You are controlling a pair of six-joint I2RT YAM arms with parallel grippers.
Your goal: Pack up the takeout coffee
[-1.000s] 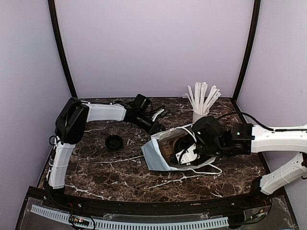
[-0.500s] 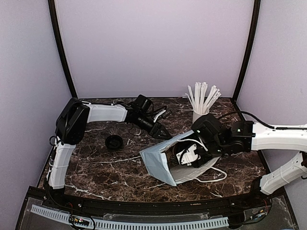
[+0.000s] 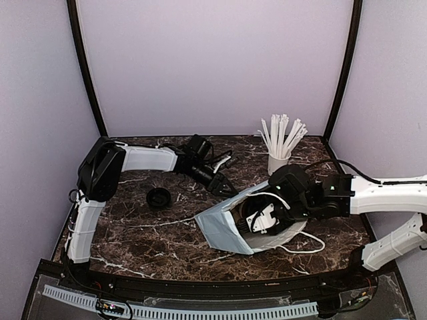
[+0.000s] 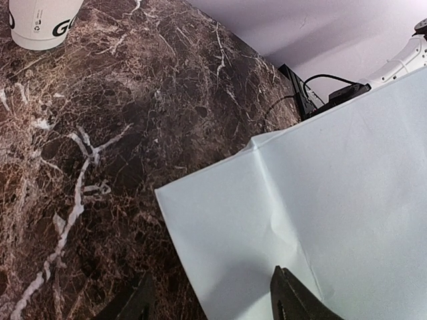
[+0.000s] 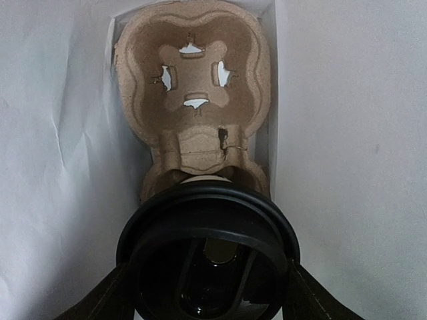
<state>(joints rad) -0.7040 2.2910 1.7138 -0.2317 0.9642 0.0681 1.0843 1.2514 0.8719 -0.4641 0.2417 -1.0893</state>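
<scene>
The takeout coffee [image 5: 208, 250] fills the right wrist view with its round black lid, deep inside the white paper bag [image 5: 347, 133]. My right gripper [image 5: 207, 268] is shut on it, one finger against each side of the lid. The cup's base sits at the near pocket of the brown pulp carrier [image 5: 193, 87], which lies further in. From above, the bag [image 3: 223, 230] lies tilted on its side with my right gripper [image 3: 263, 219] in its mouth. My left gripper [image 3: 227, 187] is open at the bag's upper back corner. Its fingers straddle the bag's edge [image 4: 200, 267].
A white cup of long white sticks [image 3: 279, 160] stands at the back right, just behind the right arm; its base shows in the left wrist view [image 4: 40, 27]. A loose black lid [image 3: 159, 198] lies on the marble table [image 3: 147, 233] left of the bag. The bag's handle cord [image 3: 310, 243] trails right.
The bag has swung and slid toward the front with my right gripper inside it. My left gripper has followed right and forward to the bag's corner.
</scene>
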